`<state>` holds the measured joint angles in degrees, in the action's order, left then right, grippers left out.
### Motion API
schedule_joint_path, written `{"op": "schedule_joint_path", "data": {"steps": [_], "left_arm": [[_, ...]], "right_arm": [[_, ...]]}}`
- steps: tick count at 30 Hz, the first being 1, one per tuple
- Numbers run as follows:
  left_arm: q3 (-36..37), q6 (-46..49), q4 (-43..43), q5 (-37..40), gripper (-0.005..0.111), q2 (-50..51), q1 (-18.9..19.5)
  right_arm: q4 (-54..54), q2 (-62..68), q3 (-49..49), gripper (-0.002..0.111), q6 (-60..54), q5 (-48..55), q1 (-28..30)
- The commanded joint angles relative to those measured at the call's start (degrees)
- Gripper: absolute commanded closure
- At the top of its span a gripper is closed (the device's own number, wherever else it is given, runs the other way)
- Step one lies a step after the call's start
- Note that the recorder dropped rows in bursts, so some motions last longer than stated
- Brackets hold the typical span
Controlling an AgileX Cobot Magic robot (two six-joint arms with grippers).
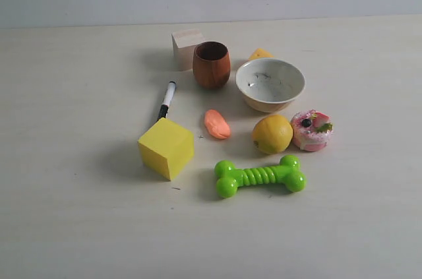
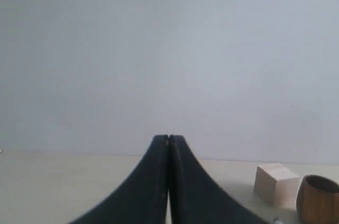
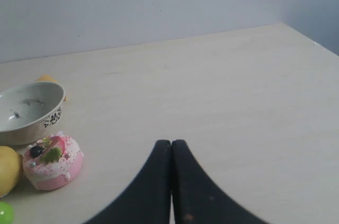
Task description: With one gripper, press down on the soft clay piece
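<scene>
The soft clay piece is a small salmon-orange oval lump lying on the table's middle, between the yellow cube and the lemon; its surface looks smooth. Neither arm shows in the exterior view. In the left wrist view my left gripper is shut, black fingers pressed together with nothing between them, pointing toward the back wall. In the right wrist view my right gripper is shut too and holds nothing, off to the side of the doughnut toy. The clay is out of sight in both wrist views.
Around the clay lie a yellow cube, a lemon, a pink doughnut toy, a green bone toy, a white bowl, a wooden cup, a pale wood block and a marker.
</scene>
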<state>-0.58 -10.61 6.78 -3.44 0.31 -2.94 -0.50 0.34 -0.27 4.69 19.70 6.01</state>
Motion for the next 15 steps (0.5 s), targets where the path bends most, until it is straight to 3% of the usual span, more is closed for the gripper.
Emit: {"op": "schedule_joint_path", "data": {"steps": [1,10,15], "left_arm": [[-7.05,-1.04,0.25,3.44,0.107,0.67,0.21],[-26.97,0.96,0.32,14.46,0.107,16.01,-0.05],[-34.59,6.57,-3.72,18.70,0.107,25.02,-4.05]], "right_arm": [[0.09,-0.34,0.27,0.108,-0.09,-0.17,0.00],[0.09,-0.34,0.27,0.108,-0.09,-0.17,0.00],[0.09,-0.34,0.27,0.108,-0.09,-0.17,0.00]]}}
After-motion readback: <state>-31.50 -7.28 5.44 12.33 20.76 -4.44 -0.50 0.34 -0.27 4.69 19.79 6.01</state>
